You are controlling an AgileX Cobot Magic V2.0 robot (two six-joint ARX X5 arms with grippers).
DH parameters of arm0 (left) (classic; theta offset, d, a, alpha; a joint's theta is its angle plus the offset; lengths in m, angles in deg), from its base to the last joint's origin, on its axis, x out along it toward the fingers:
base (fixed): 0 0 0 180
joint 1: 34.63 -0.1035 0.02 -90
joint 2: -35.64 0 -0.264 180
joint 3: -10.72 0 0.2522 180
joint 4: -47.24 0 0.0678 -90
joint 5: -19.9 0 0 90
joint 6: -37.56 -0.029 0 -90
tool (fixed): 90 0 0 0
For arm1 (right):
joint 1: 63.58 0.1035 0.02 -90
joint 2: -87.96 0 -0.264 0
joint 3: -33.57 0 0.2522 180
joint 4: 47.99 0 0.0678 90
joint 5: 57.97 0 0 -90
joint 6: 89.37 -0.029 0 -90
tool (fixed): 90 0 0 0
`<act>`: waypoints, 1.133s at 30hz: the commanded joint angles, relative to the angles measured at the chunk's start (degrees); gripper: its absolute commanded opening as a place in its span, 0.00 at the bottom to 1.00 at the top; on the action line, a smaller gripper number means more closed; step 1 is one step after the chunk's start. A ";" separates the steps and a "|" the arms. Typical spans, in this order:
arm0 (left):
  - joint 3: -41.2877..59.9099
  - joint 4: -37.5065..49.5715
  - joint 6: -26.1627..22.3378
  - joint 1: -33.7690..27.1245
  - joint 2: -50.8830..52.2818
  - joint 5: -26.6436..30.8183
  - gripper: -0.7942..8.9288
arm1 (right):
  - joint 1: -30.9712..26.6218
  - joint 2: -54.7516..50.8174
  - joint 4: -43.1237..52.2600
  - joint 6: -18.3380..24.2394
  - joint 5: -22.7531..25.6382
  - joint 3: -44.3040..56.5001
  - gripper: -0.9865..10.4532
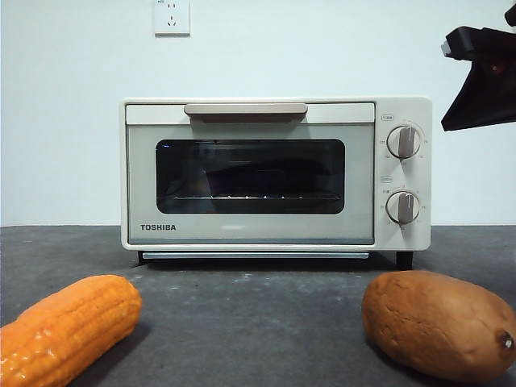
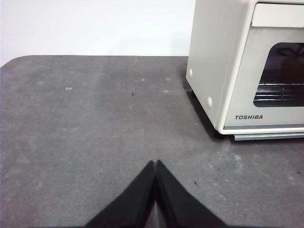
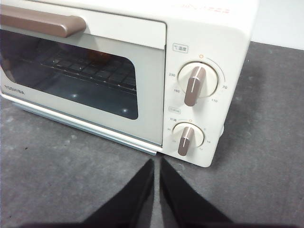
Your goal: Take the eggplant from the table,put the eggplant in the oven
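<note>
The cream-white oven (image 1: 250,234) stands at the back of the table (image 1: 258,322) with its door shut; it also shows in the left wrist view as the oven (image 2: 223,71) and in the right wrist view as the oven (image 3: 147,76). No eggplant lies on the table in any view. Behind the dark glass a dim dark mass (image 1: 246,171) sits over the wire rack; I cannot tell if it is the eggplant. My right gripper (image 3: 157,161) hovers shut in front of the knobs. Off the oven's left side, my left gripper (image 2: 155,163) is shut above bare table.
An orange corn cob (image 1: 68,326) lies at the front left and a brown sweet potato (image 1: 435,322) at the front right. The right arm (image 1: 480,76) shows as a black shape at the top right. A wall socket (image 1: 172,16) is on the white wall.
</note>
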 commanded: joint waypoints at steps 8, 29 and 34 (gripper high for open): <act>1.55 0.72 -0.63 -0.11 0.07 0.13 0.09 | -1.14 -12.00 -1.57 2.64 1.44 -0.26 0.09; 1.55 0.72 -0.63 -0.11 0.07 0.13 0.09 | -28.65 -42.75 -2.49 6.03 -15.82 15.78 0.09; 1.55 0.72 -0.63 -0.11 0.07 0.11 0.09 | -28.63 -43.04 -4.15 3.17 -15.76 20.11 0.09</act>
